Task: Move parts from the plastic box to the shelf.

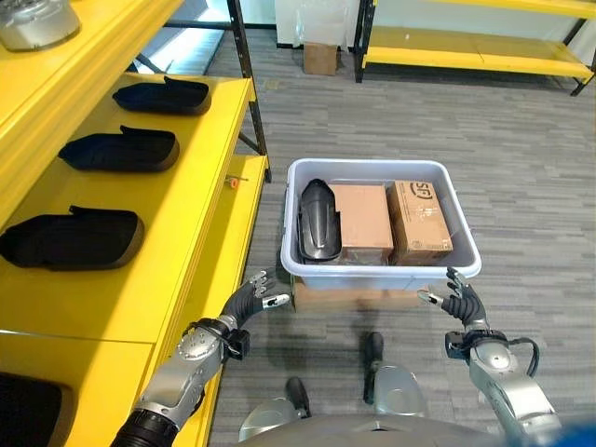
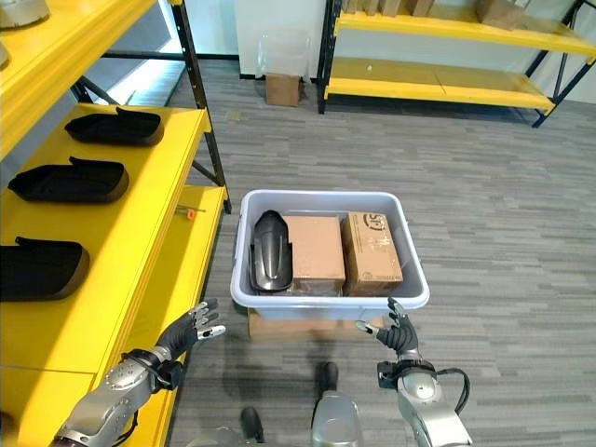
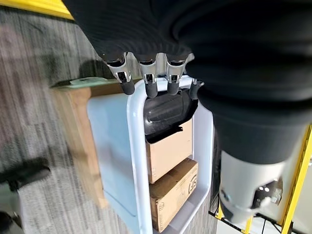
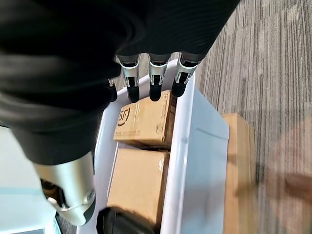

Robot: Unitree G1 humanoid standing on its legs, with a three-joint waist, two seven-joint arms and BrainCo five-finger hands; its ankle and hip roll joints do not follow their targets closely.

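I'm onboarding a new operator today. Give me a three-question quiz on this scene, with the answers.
1. True or false: the left hand is already holding the black part.
2. What sits in the plastic box besides the black part?
A. two cardboard boxes
B. a metal bowl
C. nothing
3. How many black parts lie on the yellow shelf level beside the box?

Key:
1. False; both the left hand and the right hand are open, near the box's front rim.
2. A
3. Four
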